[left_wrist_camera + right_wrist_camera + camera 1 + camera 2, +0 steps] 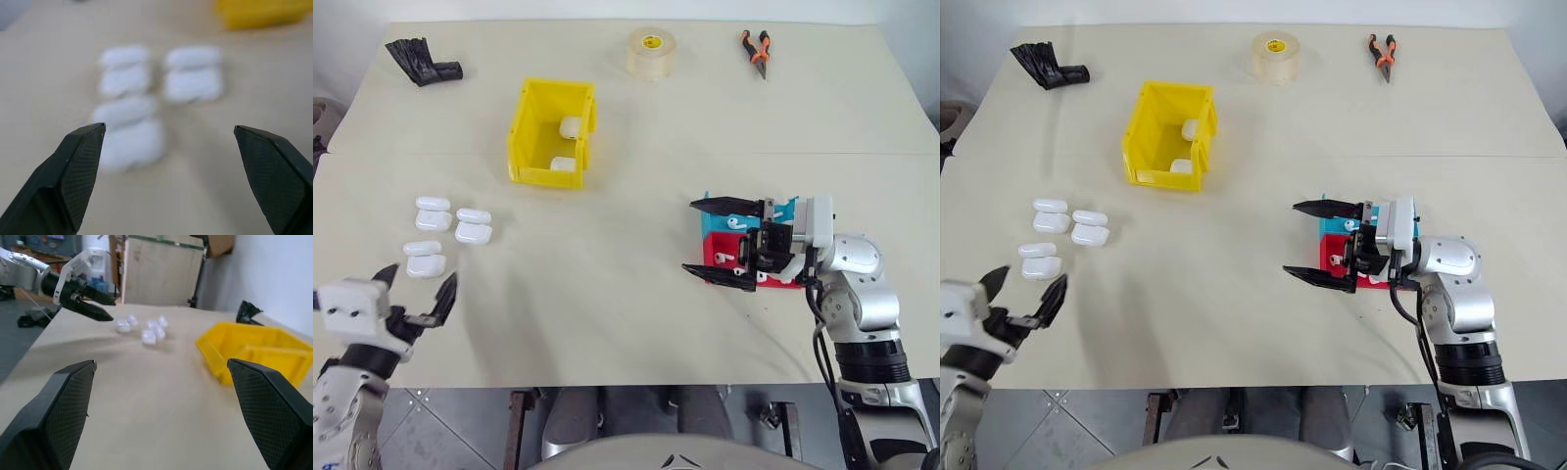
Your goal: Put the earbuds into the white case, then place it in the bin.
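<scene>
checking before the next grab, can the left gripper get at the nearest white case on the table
Probably yes. The left gripper is open and hovers just short of the nearest case, with only bare table between them; the other cases lie behind it.

Left end effector is wide open with nothing between its two black fingers. Just past them on the beige tabletop sit three blurry open white cases, the nearest beside the left finger. A corner of the yellow bin sits far right.
</scene>
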Motion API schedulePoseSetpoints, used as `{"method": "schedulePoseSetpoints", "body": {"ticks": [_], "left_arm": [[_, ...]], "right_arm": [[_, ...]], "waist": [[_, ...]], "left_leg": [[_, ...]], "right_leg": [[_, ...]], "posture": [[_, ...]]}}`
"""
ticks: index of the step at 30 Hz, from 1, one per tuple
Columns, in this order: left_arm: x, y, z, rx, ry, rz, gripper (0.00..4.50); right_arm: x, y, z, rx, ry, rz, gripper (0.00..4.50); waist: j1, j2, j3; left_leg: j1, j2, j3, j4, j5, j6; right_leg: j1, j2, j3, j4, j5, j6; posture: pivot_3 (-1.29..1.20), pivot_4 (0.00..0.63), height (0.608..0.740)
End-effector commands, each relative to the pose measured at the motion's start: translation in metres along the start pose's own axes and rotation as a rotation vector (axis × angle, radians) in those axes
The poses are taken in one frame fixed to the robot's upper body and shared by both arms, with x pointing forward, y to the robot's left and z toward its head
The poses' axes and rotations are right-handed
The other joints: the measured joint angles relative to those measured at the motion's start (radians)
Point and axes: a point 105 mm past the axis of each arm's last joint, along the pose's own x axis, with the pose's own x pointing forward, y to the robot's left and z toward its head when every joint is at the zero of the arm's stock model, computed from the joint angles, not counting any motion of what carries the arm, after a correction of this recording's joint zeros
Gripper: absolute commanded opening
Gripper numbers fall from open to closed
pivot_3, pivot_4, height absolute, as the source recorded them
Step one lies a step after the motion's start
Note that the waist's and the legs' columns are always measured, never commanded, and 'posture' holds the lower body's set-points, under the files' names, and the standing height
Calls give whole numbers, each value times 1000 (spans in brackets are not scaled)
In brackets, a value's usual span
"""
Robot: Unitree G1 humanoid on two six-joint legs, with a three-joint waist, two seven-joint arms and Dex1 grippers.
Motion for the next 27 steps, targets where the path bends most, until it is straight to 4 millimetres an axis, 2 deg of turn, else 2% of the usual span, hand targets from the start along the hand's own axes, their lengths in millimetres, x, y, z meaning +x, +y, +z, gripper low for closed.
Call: {"method": "schedulePoseSetpoints", "body": {"ticks": [1, 5, 9, 13, 17, 20, 27], "left_arm": [[-5, 0, 6, -9, 16, 11, 4466], [5, 9, 20, -31, 40, -16, 4466], [17, 15, 33, -67, 149, -111, 4466], [25, 19, 26, -32, 422, -172, 4466], [40, 26, 25, -60, 545, -103, 4466], [51, 31, 27, -69, 599, -31, 4466], [61, 20, 23, -131, 675, -28, 4466]], "right_arm": [[2, -4, 3, -27, -13, 17, 4500], [-2, -10, 2, 13, 20, 36, 4500], [-10, -11, 5, 98, 76, 100, 4500], [-12, -11, 9, 82, 96, 148, 4500], [-12, -12, 9, 75, 95, 143, 4500], [-10, -9, 10, 75, 87, 137, 4500], [-10, -3, 9, 81, 81, 119, 4500]], "waist": [[5, 0, 0], [7, 0, 0], [4, 0, 0], [-5, 0, 0], [-11, 0, 0], [-17, -1, 0], [-23, -1, 0]], "left_leg": [[0, 0, 0, 0, 0, 0], [0, 0, 0, 1, -1, 1], [0, 0, 1, 1, -1, 0], [1, 0, 1, 0, -1, 0], [1, 0, 1, 0, -1, 0], [1, 0, 1, -1, -1, -1], [1, 0, 2, -1, -1, -2]], "right_leg": [[0, 0, 0, 0, 0, 0], [0, 0, 0, 0, 0, 0], [0, 0, 0, 1, 0, -1], [-1, 1, 1, 2, -1, -1], [-1, 1, 1, 2, -1, -1], [-1, 2, 1, 2, -1, -1], [-2, 2, 2, 2, -1, -1]], "posture": [[0, 150, 740], [0, 150, 740], [0, 150, 740], [0, 150, 740], [0, 150, 740], [0, 150, 740], [0, 150, 740]]}}
